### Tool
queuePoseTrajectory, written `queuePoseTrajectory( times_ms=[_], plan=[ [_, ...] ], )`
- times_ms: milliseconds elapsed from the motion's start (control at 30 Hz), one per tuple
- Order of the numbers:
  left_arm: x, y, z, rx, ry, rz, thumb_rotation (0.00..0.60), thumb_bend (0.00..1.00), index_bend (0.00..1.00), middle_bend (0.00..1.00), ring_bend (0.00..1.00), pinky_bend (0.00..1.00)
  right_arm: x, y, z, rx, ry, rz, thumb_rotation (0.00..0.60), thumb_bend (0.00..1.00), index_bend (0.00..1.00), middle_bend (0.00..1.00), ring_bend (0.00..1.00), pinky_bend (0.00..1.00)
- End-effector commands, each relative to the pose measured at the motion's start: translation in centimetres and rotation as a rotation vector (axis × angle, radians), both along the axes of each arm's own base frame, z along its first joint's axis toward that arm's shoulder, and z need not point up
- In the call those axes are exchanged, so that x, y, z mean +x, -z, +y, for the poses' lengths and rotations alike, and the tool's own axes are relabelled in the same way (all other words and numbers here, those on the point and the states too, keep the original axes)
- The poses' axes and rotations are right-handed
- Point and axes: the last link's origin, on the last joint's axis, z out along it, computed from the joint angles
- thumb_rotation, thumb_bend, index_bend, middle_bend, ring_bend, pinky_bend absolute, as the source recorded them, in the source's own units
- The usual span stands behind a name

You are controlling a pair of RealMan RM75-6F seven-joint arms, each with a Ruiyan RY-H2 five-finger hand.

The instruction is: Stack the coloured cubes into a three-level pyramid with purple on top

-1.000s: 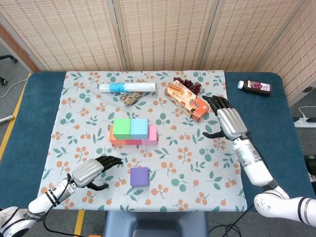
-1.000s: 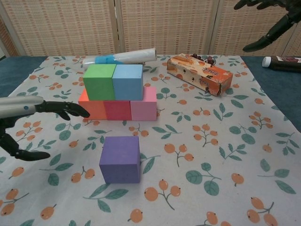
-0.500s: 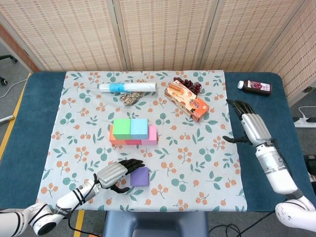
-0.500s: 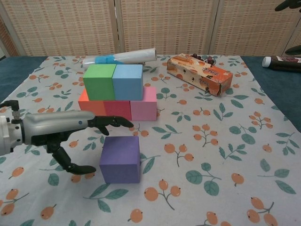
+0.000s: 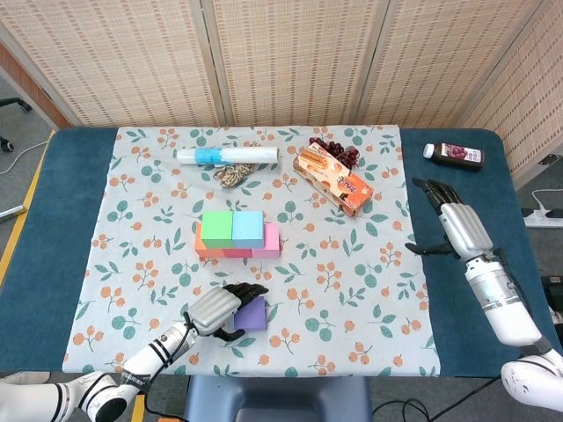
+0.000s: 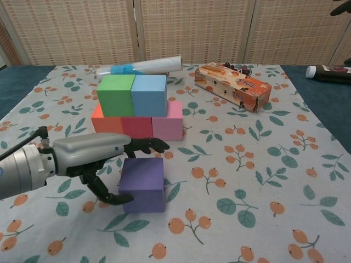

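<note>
Since a second ago the left hand has swept in from the table's left side to the purple cube, fingers over its top and thumb at its near left face; whether it truly grips yet is hard to tell. Two levels stand ready behind: orange, red and pink cubes below, green cube and blue cube above. Only the purple cap remains. Off to the side, the right hand has withdrawn, fingers spread and empty.
</note>
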Motion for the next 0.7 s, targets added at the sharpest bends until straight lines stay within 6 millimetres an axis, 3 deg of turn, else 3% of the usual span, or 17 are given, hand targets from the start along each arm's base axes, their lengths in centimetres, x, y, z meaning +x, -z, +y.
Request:
queuePoseTrajectory(
  times_ms=[33,200,333,533,700],
  plan=[
    [0.2,0.4,-0.1,0.023,-0.026,-0.022,0.6,0.32,0.11,0.12,0.16,0.29,-0.1,-0.1,0.0,0.0,0.001,-0.003,0.6,0.0,0.0,0.09,0.0,0.0],
    [0.3,0.4,-0.2,0.051,-0.03,-0.039,0.6,0.32,0.22,0.22,0.25,0.38,-0.2,-0.1,0.1,0.0,0.003,-0.007,0.6,0.0,0.0,0.09,0.0,0.0],
    [0.6,-0.7,-0.2,0.068,-0.026,-0.093,0.6,0.32,0.29,0.29,0.32,0.47,-0.3,-0.3,0.3,-0.007,0.008,-0.011,0.6,0.0,0.0,0.09,0.0,0.0],
    [1.3,-4.6,0.6,0.08,0.009,-0.185,0.6,0.32,0.32,0.33,0.35,0.48,-0.3,-0.5,0.7,-0.015,0.01,-0.024,0.6,0.0,0.0,0.09,0.0,0.0],
    [2.2,-9.3,3.9,0.175,0.027,-0.277,0.6,0.32,0.33,0.33,0.35,0.48,-0.4,-0.8,1.1,-0.025,0.017,-0.033,0.6,0.0,0.0,0.09,0.0,0.0]
  ],
)
